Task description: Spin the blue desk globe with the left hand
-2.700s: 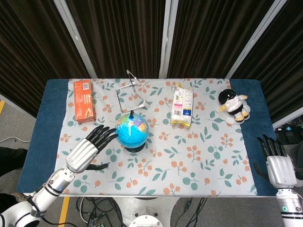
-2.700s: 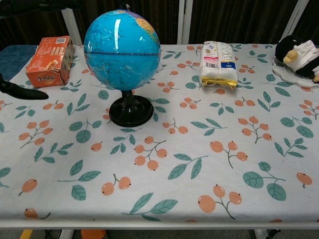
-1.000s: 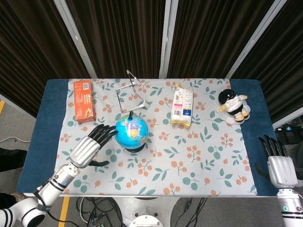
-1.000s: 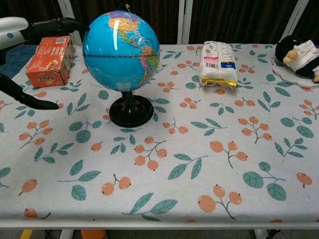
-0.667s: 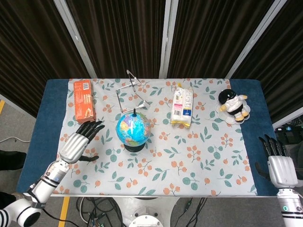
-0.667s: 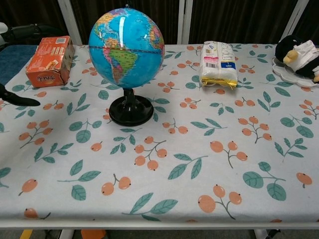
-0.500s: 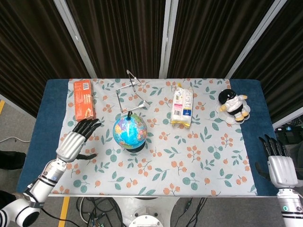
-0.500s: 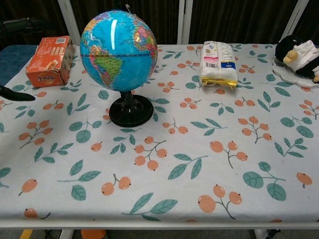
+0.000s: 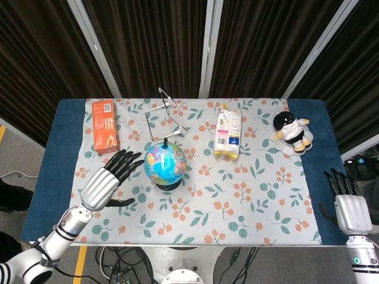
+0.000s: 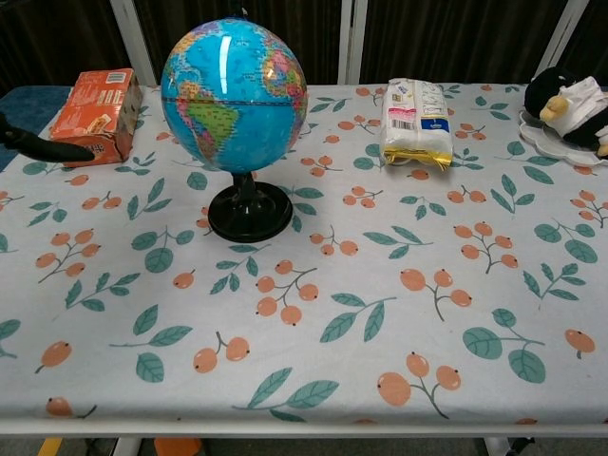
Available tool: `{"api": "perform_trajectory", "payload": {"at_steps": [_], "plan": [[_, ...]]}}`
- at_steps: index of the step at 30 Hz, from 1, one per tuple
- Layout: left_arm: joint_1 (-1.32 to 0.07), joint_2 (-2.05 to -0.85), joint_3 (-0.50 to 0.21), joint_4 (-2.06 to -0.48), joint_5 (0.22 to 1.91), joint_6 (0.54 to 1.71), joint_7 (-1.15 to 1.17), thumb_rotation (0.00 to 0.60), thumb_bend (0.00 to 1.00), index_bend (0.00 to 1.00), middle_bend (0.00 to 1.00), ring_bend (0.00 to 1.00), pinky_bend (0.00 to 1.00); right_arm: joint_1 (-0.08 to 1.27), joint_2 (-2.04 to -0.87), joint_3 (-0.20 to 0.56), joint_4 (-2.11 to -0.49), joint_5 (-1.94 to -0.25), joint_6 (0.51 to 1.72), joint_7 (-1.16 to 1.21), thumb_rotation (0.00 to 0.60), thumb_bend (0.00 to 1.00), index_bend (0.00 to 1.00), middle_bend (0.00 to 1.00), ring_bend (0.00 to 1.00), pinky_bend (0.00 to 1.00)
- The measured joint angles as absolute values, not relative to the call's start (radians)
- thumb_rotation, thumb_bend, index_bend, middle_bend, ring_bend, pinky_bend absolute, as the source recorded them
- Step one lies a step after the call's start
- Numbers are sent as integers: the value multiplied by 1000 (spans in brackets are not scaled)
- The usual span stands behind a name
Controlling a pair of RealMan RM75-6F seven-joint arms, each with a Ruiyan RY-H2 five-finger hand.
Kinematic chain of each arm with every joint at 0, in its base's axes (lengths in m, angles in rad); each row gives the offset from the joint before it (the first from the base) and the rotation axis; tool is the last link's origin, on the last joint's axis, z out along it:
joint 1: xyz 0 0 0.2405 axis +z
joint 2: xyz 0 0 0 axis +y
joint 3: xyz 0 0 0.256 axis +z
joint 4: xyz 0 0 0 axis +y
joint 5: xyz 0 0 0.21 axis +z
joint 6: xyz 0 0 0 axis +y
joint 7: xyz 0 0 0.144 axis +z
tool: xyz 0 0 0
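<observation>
On the floral cloth-covered table [image 9: 249, 195], the left hand [image 9: 105, 183] hovered open-fingered just beside the round blue desk globe [image 9: 165, 161], apparently poised to spin it.

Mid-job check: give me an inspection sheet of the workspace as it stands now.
Surface: floral tablecloth over a blue table.
Job's things: blue desk globe upright on its black base.
Clutter: orange box, metal stand, snack bag, penguin plush on a plate.
Hands: left hand open, fingers spread beside the globe, apart from it; right hand open at the table edge.
Cables: bundle under the front edge.
Surroundings: dark curtains.
</observation>
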State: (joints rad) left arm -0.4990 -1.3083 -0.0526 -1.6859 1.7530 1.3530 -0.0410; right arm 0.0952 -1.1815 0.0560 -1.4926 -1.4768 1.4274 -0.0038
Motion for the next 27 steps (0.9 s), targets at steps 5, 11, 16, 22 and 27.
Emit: {"api": "perform_trajectory", "payload": {"at_steps": [5,11,16,22,27], "plan": [[-527,-1323,-45,-1703,1766,1308,-24,600,38,68,19,0,0,95,-1182,56,-1488,-1474,1424,2,600,279,0,0,0,0],[-549,-1356,-36,-1697,1757,1265,-17,600,38,68,19,0,0,95,-1184,55,-1483,-1473,1422,5,600,279,0,0,0,0],[-553,-1367,-32,-1683,1744,1258,-17,600,38,68,19,0,0,94,-1184,56,-1480,-1472,1423,9,600,280,0,0,0,0],[-553,-1369,-30,-1672,1730,1255,-22,600,39,68,19,0,0,95,-1187,54,-1479,-1473,1421,8,600,279,0,0,0,0],[-545,-1368,-29,-1649,1703,1256,-34,600,39,69,19,0,0,95,-1186,56,-1479,-1472,1422,8,600,279,0,0,0,0]]}}
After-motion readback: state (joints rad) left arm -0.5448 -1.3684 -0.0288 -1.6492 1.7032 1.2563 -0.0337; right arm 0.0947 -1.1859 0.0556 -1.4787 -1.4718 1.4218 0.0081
